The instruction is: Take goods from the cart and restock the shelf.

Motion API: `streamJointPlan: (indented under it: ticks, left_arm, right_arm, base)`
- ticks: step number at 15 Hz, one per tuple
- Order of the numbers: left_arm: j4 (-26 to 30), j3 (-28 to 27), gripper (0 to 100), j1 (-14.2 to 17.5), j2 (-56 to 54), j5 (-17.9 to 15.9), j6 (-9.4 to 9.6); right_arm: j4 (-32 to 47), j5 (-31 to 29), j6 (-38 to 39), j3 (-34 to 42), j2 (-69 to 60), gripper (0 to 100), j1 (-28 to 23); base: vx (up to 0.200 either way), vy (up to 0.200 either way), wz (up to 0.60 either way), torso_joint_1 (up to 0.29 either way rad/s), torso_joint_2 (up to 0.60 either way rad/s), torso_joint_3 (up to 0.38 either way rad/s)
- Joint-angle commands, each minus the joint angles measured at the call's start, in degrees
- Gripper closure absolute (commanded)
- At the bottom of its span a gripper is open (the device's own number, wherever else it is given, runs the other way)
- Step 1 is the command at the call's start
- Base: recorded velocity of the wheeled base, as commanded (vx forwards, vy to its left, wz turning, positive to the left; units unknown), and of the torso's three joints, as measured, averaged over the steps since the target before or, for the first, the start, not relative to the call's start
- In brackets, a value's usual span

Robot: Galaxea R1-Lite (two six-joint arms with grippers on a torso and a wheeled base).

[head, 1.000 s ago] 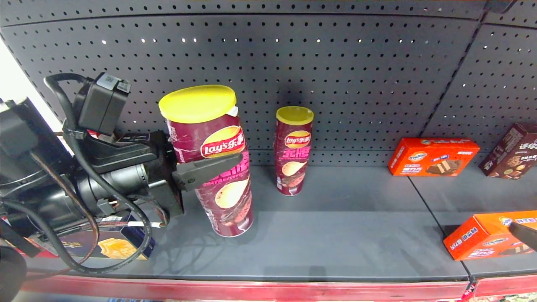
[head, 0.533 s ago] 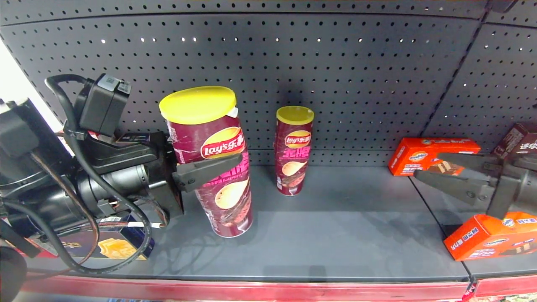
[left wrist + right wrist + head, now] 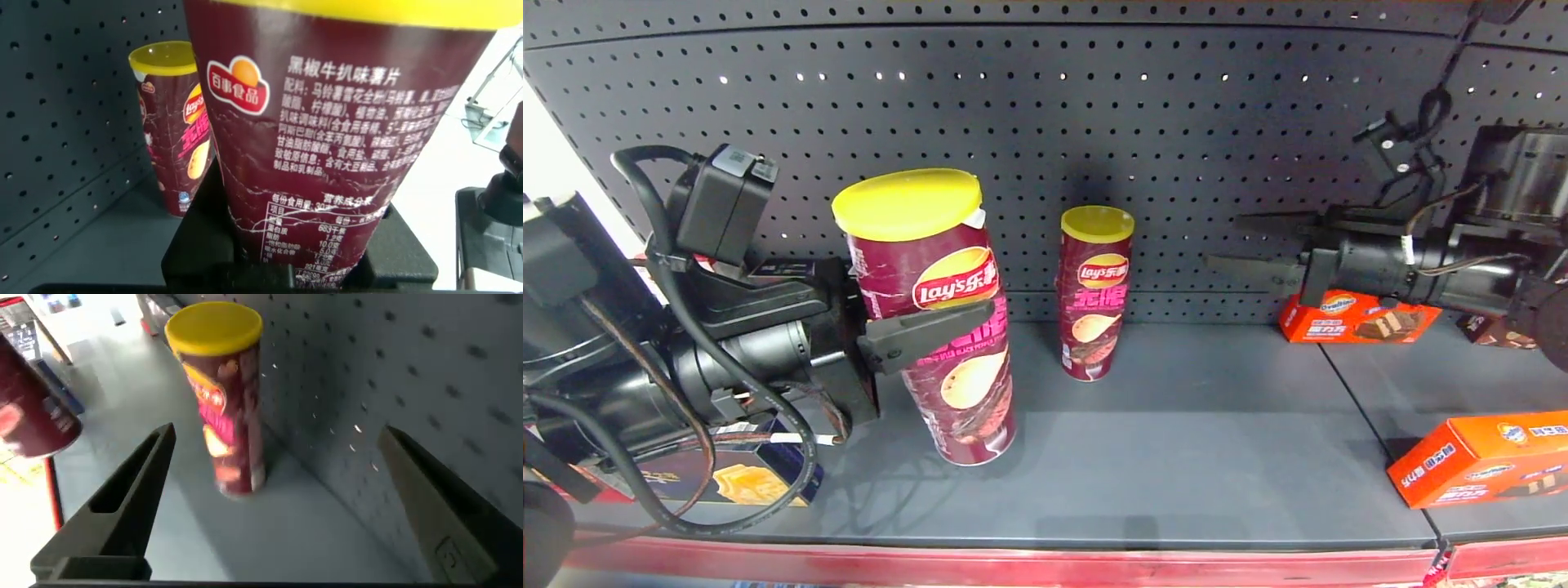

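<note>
Dark shelf (image 3: pixel 1176 457), pegboard back panel. Left end effector (image 3: pixel 947 318) is clamped on the chip can (image 3: pixel 931 245) at the shelf's front left. Can leans slightly, yellow lid up, base at shelf level; contact cannot be told. Right end effector (image 3: pixel 1225 241) hangs above an orange box (image 3: pixel 1364 318), fingers apart, pointing toward the second chip can (image 3: pixel 1094 294), which stands upright by the pegboard. Second orange box (image 3: pixel 1478 461) lies front right.

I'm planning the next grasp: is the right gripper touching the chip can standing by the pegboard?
Apart. The head view shows bare pegboard between the open right gripper and the rear chip can.
</note>
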Motion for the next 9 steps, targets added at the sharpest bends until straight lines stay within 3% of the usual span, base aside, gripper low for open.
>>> streamJointPlan:
  ticks: [1, 2, 5, 6, 9]
  left_arm:
    - [0.0, -0.1, 100, -0.1, 0.4, 0.0, -0.08]
    - [0.0, -0.3, 100, -0.1, 0.8, 0.0, -0.08]
    - [-0.1, -0.3, 100, -0.1, 1.4, -0.1, 0.01]
    - [-0.1, -0.1, 100, -0.1, 1.5, -0.1, 0.01]
    - [-0.1, -0.7, 100, 0.0, 1.9, -0.1, 0.01]
  right_arm:
    - [-0.1, 2.8, -0.7, -3.7, 6.7, 0, 2.3]
    - [-1.2, 7.1, -2.1, -3.9, 8.2, 0, 2.3]
    - [-2.3, 11.9, -2.7, -6.6, 11.4, 0, 2.3]
    - [-3.7, 17.3, -3.1, -8.1, 13.2, 0, 2.0]
    - [-4.8, 18.3, -3.4, -10.7, 17.2, 0, 2.4]
  base:
    - [0.000, 0.000, 0.00, 0.000, 0.00, 0.000]
    - [0.000, 0.000, 0.00, 0.000, 0.00, 0.000]
    - [0.000, 0.000, 0.00, 0.000, 0.00, 0.000]
    - [0.000, 0.000, 0.00, 0.000, 0.00, 0.000]
    - [0.000, 0.000, 0.00, 0.000, 0.00, 0.000]
